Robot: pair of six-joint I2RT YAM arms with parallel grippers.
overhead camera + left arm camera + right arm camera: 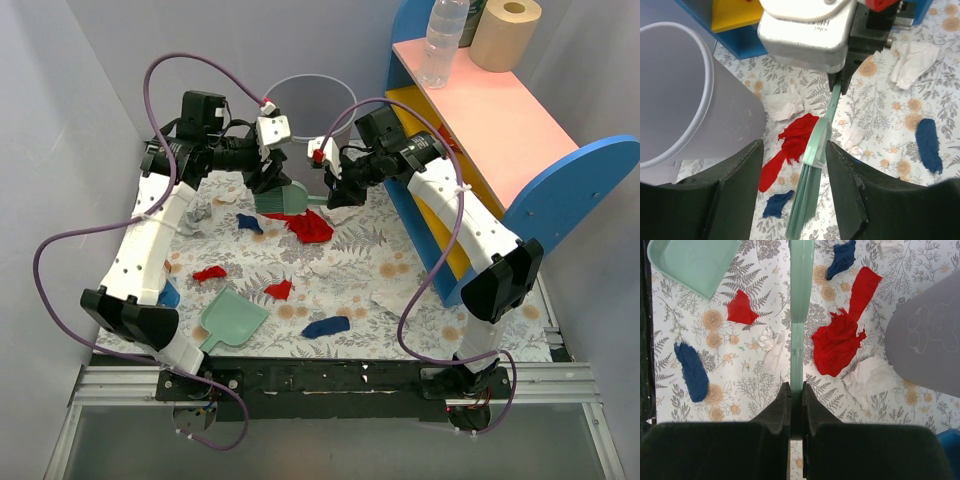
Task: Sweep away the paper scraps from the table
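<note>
Paper scraps lie over the flowered table: a big red one, small red ones, dark blue ones and white ones. My right gripper is shut on the handle of the green hand brush, which hangs over the far middle of the table. My left gripper is open, with a finger on each side of the brush head. Its pads stand apart from the brush head.
The mint-green dustpan lies near the front left. A translucent bin stands at the far edge. The pink-topped blue and yellow shelf on the right carries a bottle and a roll.
</note>
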